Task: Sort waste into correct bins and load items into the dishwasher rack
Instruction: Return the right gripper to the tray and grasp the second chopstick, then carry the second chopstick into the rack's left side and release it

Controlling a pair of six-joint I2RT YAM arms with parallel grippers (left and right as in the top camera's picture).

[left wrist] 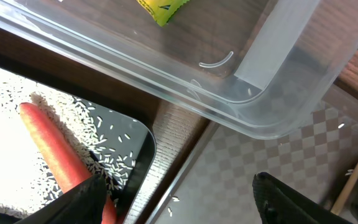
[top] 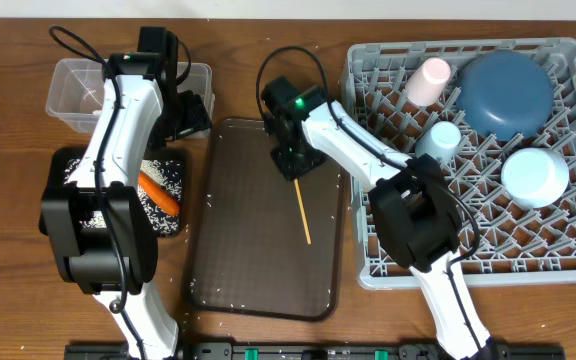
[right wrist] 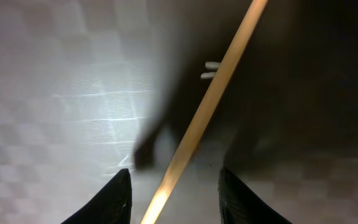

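My right gripper (top: 295,165) (right wrist: 174,180) is open, low over the dark brown serving tray (top: 258,250), its jaws on either side of one wooden chopstick (top: 302,212) (right wrist: 210,99) and closing on it. My left gripper (top: 190,112) (left wrist: 179,186) is open and empty between the clear tub (top: 73,85) (left wrist: 253,106) and the black tray (top: 180,160) (left wrist: 145,149). An orange carrot (top: 158,195) (left wrist: 51,149) lies on rice grains (top: 165,178) (left wrist: 104,162) in the black tray. The green-yellow wrapper (left wrist: 160,9) lies in the clear tub.
The grey dishwasher rack (top: 368,250) on the right holds a pink cup (top: 428,80), a big blue plate-bowl (top: 508,92), a light-blue cup (top: 440,138) and a small light-blue bowl (top: 535,175). A few rice grains (right wrist: 210,70) lie on the brown tray.
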